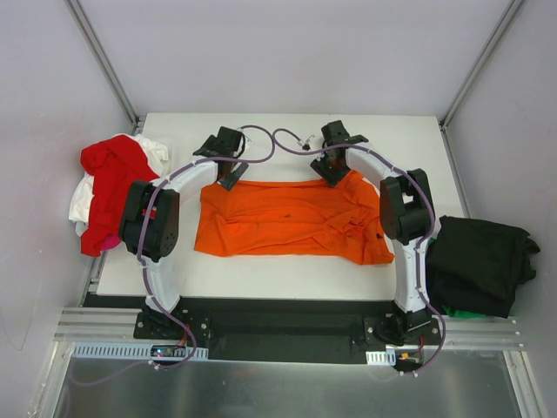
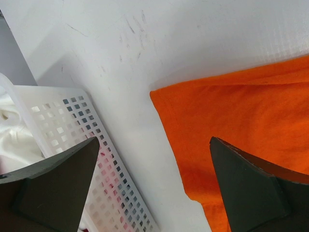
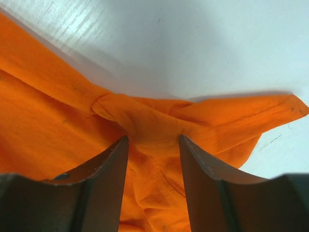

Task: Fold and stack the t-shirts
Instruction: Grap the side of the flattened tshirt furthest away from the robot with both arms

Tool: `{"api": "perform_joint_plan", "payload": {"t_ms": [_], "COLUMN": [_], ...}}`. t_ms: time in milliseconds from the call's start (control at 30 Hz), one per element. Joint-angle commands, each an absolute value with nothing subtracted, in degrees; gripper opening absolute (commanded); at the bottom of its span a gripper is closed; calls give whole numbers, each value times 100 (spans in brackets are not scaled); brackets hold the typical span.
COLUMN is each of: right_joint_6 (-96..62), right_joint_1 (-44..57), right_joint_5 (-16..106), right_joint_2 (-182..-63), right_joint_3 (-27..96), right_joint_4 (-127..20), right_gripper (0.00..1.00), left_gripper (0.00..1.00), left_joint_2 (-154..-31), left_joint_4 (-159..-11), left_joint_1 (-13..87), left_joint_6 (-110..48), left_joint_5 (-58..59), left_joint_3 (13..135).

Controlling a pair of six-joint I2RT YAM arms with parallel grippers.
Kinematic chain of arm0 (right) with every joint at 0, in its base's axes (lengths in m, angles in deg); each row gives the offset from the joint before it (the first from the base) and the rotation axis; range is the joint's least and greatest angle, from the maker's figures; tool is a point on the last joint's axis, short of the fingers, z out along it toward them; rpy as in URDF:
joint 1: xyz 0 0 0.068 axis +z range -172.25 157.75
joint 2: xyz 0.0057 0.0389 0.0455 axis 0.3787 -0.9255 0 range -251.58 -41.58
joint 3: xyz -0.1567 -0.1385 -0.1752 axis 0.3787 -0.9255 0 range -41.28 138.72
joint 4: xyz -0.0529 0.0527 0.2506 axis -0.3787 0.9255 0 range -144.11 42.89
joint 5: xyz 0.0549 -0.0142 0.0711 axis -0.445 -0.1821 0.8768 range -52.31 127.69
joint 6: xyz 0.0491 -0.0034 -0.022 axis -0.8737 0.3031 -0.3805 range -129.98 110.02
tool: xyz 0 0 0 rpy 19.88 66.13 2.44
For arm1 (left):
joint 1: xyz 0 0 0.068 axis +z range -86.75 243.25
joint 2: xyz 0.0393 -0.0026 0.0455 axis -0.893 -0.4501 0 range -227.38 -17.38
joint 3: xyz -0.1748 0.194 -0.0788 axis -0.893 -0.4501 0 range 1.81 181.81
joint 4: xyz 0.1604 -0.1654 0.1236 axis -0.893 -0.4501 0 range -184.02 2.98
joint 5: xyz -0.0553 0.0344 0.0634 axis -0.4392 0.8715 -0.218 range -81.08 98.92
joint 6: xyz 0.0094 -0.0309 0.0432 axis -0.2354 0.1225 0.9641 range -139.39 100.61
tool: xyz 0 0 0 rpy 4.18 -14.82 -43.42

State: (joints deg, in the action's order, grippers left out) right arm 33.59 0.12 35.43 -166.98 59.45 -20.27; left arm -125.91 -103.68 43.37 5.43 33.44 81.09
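The right gripper (image 3: 153, 138) was closing on a bunched ridge of the orange t-shirt (image 1: 287, 218). In the right wrist view, puckers ran out from between its fingers and a hemmed edge trailed toward the right of the frame. The left gripper (image 2: 154, 145) was spread wide and held nothing. It hung over the shirt's corner, at the centre of the left wrist view, with bare table (image 1: 392, 131) between its fingers. A white perforated basket (image 2: 72, 121) lay at the lower left of that view.

The step in hand looked like taking the shirt's two upper corners to spread or fold it. To do it well, the left gripper probably had to come down squarely on the corner hem and take both layers, not just the top one. The right hold would be on a crumpled wad rather than a flat edge. Lifting both sides evenly would likely keep that twist from carrying into the fold.

In the top view the orange shirt lay creased across the middle of the table. Counted there:
- One orange shirt.
- One red t-shirt (image 1: 113, 178), heaped at the left edge.
- White cloth (image 1: 83, 200) under the red shirt. How many white garments it made up could not be told.
- One black pile (image 1: 479, 261) at the right edge, whose number of shirts was also unclear.
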Motion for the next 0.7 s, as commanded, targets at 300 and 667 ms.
{"api": "perform_joint_plan", "payload": {"t_ms": [300, 667], "right_joint_6": [3432, 3440], "right_joint_1": [-46, -46], "right_joint_5": [3690, 3699], "right_joint_2": [-16717, -16656], "right_joint_3": [6147, 6182], "right_joint_4": [-1799, -1711], "right_gripper": [21, 1], "left_gripper": [99, 99], "left_joint_2": [-12636, -12856], "left_joint_4": [-10223, -10222], "left_joint_1": [4330, 4339], "left_joint_6": [505, 566], "left_joint_5": [3345, 3126], "left_joint_3": [7977, 8152]}}
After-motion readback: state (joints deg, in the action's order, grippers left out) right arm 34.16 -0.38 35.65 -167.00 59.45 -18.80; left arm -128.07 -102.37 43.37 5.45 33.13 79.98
